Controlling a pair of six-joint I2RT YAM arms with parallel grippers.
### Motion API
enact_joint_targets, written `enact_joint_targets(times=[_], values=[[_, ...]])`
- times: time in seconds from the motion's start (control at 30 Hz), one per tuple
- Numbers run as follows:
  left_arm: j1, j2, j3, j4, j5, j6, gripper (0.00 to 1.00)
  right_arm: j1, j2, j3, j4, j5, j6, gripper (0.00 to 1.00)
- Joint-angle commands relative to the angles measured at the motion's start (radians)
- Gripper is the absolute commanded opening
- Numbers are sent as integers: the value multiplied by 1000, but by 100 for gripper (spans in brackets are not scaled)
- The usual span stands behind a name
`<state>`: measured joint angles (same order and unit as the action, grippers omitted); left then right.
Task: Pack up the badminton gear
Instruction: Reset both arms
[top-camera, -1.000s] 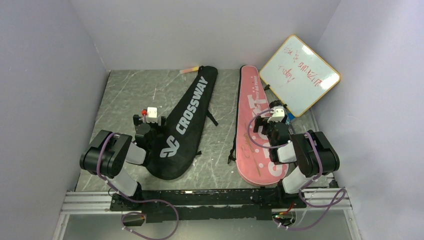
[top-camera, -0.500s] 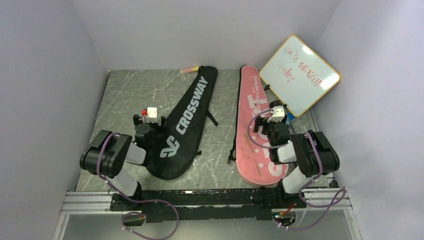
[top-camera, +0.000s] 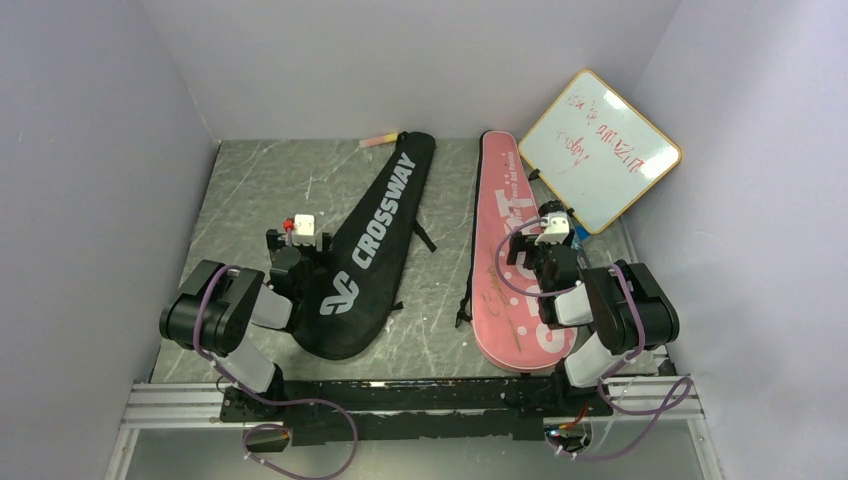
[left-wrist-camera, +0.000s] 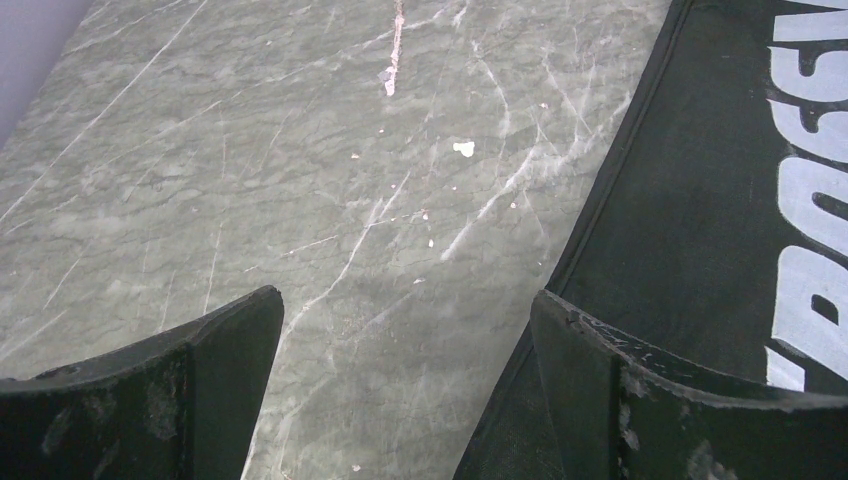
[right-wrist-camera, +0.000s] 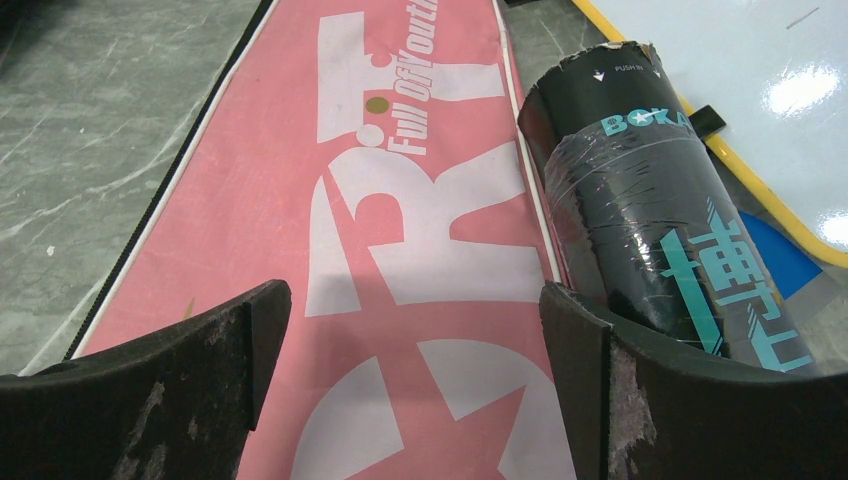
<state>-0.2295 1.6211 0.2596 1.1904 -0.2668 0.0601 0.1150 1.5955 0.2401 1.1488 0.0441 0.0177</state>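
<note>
The black "CROSSWAY" racket cover (top-camera: 372, 250) lies zipped, diagonally, left of centre. The pink "SPORT" racket cover (top-camera: 503, 250) lies lengthwise to its right. My left gripper (top-camera: 296, 243) is open and empty, low over the black cover's left edge (left-wrist-camera: 620, 200); its right finger (left-wrist-camera: 600, 370) is above the cover, its left finger above bare table. My right gripper (right-wrist-camera: 415, 295) is open and empty over the pink cover (right-wrist-camera: 400, 230). The dark tube (right-wrist-camera: 660, 240) lies along that cover's right edge, just beside the right finger. No rackets or shuttlecocks show.
The wood-framed whiteboard (top-camera: 600, 150) with red writing leans at the back right, close beside the tube. A small pink-yellow marker (top-camera: 378, 139) lies at the back by the black cover's tip. Grey marbled table (top-camera: 260, 190), walled on three sides.
</note>
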Motion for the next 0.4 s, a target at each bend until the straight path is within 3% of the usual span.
enact_joint_targets(times=[0.0, 0.37], values=[[4, 7, 10, 32, 5, 16, 98, 1, 6, 18, 45, 7, -10, 100], [4, 8, 9, 32, 4, 17, 98, 1, 8, 23, 38, 33, -9, 100]])
